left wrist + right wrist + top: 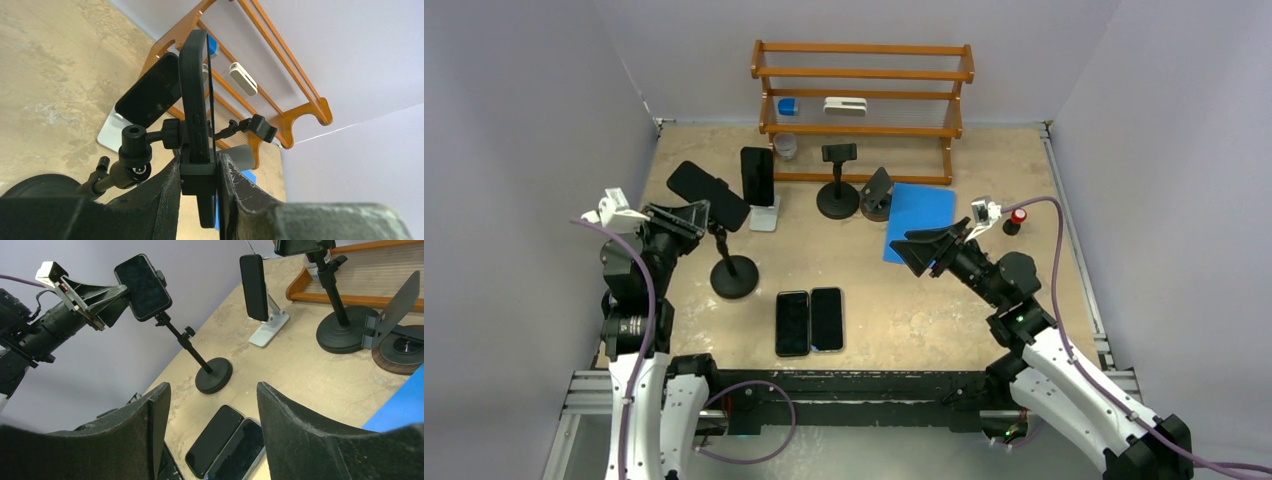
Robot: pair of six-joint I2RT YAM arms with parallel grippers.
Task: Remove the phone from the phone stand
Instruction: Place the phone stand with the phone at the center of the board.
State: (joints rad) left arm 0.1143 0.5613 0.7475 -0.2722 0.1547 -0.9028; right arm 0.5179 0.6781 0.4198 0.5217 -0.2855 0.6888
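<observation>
**Three camera views of one tabletop scene.**
The top view looks down from above and behind the rig over the whole table (904, 300). The left wrist view sits very close, facing along its jaws at the phone (195, 100) edge-on between them, with the wooden rack (305, 111) beyond. The right wrist view looks out between its parted jaws. All three views share that phone, the phone stand (214, 376) and the rack.

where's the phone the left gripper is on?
Top view, left side of the table: the phone sits on the black pole stand, left gripper shut on it, just left of the white stand.
</observation>
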